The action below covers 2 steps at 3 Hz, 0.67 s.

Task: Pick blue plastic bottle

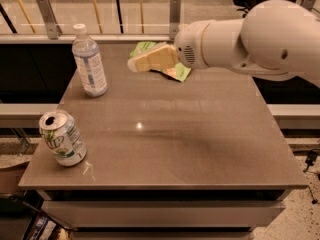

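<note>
The blue plastic bottle (89, 61), clear with a white cap and a pale blue-white label, stands upright at the table's far left corner. My gripper (134, 64) is at the end of the white arm that comes in from the right. It hovers above the far middle of the table, to the right of the bottle and apart from it, pointing left toward it.
A green-and-white soda can (62, 137) stands upright near the front left edge of the brown table (165, 134). A green snack bag (175, 69) lies at the back, partly behind the gripper. A glass railing runs behind the table.
</note>
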Each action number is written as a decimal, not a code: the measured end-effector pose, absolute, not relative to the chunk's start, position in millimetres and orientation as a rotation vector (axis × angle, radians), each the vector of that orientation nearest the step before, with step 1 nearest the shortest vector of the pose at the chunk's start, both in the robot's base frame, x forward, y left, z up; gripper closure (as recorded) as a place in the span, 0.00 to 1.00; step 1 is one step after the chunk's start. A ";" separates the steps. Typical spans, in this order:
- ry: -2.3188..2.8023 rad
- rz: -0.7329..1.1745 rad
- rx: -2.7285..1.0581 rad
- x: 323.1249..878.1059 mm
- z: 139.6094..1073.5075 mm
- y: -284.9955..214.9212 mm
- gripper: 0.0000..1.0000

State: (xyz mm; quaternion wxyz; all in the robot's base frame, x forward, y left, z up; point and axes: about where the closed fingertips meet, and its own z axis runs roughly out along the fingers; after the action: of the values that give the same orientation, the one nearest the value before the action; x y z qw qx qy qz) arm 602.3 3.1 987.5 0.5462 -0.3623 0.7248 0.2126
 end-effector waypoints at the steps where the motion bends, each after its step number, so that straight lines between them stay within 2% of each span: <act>1: 1.719 0.504 -0.860 602.1 987.5 3.3 0.00; 2: 1.691 0.526 -0.854 612.4 977.6 16.0 0.00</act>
State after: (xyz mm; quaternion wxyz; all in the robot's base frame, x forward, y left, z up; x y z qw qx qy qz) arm 612.4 16.0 977.6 0.5544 -0.3616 0.7158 0.2225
